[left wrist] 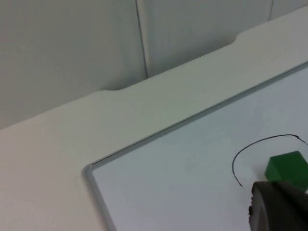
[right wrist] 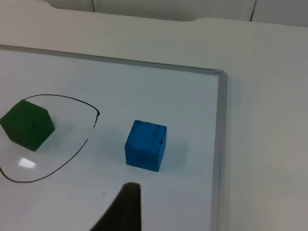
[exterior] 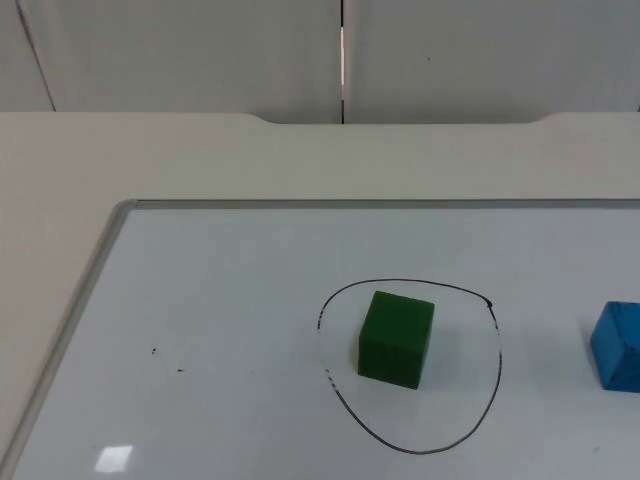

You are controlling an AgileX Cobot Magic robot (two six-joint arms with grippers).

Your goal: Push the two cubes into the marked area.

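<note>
**Green cube inside the drawn ring, blue cube outside it**

Green and solid, the small green cube (exterior: 396, 338) sits on the white whiteboard surface (exterior: 220, 330), fully inside the hand-drawn black oval outline (exterior: 497, 352) that marks the target area. In the top view it lies a little right of centre in the lower half of the frame, nearer the upper-left part of the loop than its lower edge, and it does not touch the line.

The blue cube (exterior: 618, 346) rests on the same board at the right edge of the frame, cut off by the border, well outside the outline and apart from the green cube. The right wrist view shows the blue cube (right wrist: 146, 145) whole, with dark smudges on its top face, standing between the outline's rim (right wrist: 91, 126) and the board's metal edge frame (right wrist: 221, 144).

The whiteboard's grey frame (exterior: 85, 290) runs diagonally down the left of the top view. Beyond it are the pale table top (exterior: 300, 160) and the grey partition wall (exterior: 180, 50).

A black fingertip of the left gripper (left wrist: 279, 208) shows in its wrist view just in front of the green cube (left wrist: 288, 168). A dark fingertip of the right gripper (right wrist: 122, 211) shows in its wrist view, near the blue cube but apart from it. Whether either claw is released or clenched cannot be told.
</note>
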